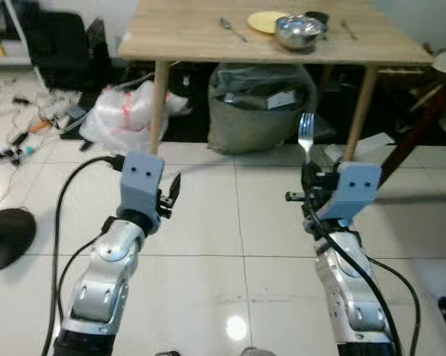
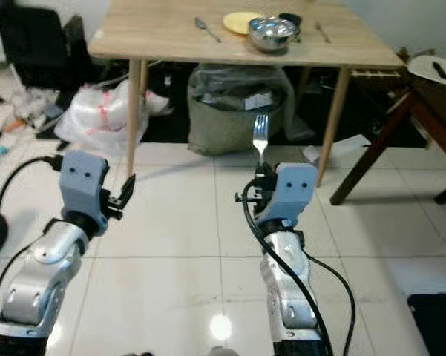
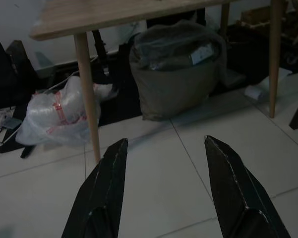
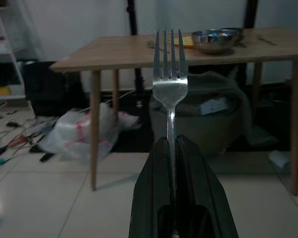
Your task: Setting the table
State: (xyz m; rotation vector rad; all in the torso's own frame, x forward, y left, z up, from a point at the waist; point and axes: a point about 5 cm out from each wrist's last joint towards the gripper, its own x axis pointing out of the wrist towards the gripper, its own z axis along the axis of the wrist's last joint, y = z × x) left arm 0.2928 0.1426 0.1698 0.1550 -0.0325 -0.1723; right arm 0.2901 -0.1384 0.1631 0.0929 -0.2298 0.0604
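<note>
My right gripper (image 1: 309, 172) is shut on a silver fork (image 1: 306, 135), held about level with its tines pointing ahead, over the tiled floor short of the table. In the right wrist view the fork (image 4: 170, 74) sticks straight out of the closed fingers (image 4: 158, 198). My left gripper (image 3: 163, 148) is open and holds nothing, at about the same height on the left (image 1: 171, 194). Ahead stands a wooden table (image 1: 185, 33) carrying a steel bowl (image 1: 300, 31), a yellow plate (image 1: 263, 21), a spoon (image 1: 232, 28) and another utensil (image 1: 348, 29).
Under the table sit a grey-green sack (image 1: 258, 110) and a white plastic bag (image 1: 130, 111). Cables and small items (image 1: 22, 126) litter the floor at left, with a dark round object (image 1: 4, 237) nearer. A dark wooden chair (image 2: 423, 111) stands at right.
</note>
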